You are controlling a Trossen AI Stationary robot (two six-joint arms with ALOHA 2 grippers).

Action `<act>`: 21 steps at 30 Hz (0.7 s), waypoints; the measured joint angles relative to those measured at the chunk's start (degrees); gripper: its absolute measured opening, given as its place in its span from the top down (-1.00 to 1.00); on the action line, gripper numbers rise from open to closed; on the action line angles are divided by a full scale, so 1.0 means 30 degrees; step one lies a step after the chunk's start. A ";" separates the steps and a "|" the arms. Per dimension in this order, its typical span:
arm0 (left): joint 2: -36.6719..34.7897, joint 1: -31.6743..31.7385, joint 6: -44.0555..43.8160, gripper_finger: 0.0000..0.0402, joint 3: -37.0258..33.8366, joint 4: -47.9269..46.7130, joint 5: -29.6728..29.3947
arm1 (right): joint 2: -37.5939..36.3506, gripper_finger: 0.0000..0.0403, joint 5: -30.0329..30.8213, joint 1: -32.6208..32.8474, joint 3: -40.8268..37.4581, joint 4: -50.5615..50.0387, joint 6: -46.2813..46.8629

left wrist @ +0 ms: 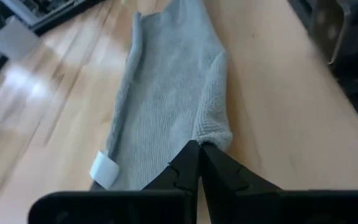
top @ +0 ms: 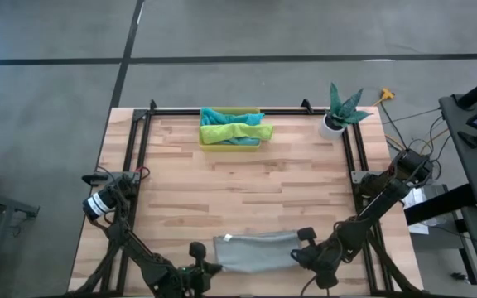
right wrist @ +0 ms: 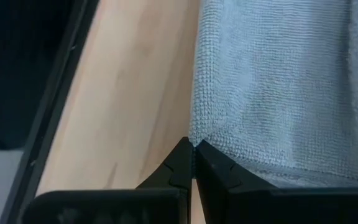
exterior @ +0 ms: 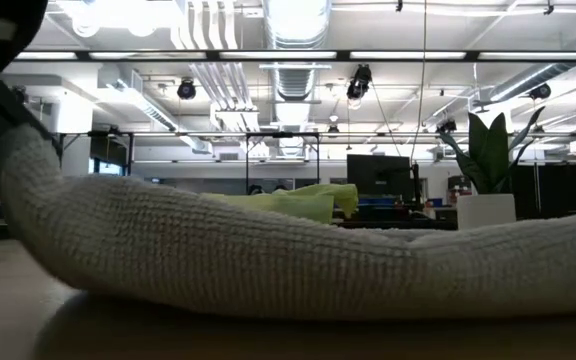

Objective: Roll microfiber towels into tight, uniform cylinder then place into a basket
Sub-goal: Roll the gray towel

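High view: grey towel point(top: 257, 251) lies partly folded at the near edge of the tabletop point(top: 238, 182), between the two arms. Left hand point(top: 208, 268) sits at its left end, right hand point(top: 301, 257) at its right end. Yellow basket point(top: 231, 132) at the far edge holds a teal towel point(top: 222, 116) and a lime green towel point(top: 232, 132). White plant pot point(top: 332, 124) stands to the basket's right.

Low view: grey towel fills the foreground as a thick fold; lime green cloth shows beyond.

Left wrist view: fingers point(left wrist: 185, 168) pressed together, tips at the towel's corner, seemingly pinching its edge. White tag point(left wrist: 105, 169) nearby.

Right wrist view: fingers point(right wrist: 209, 163) pressed together, tips touching the towel's corner.
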 joint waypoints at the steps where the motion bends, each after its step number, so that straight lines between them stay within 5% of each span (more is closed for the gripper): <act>1: 0.0000 0.0005 -0.0470 1.00 -0.0177 0.0015 -0.0060 | 0.0000 0.96 0.0282 0.0000 0.0000 -0.0016 0.0132; 13: -0.0102 0.0013 -0.3745 1.00 -0.2014 -0.0037 -0.0792 | -0.0036 0.96 0.2579 -0.0125 -0.0249 -0.0327 0.0204; 21: -0.0185 -0.0111 -0.4559 1.00 -0.2157 -0.0015 -0.1031 | -0.0036 0.96 0.1330 -0.0079 -0.0408 -0.0411 0.1252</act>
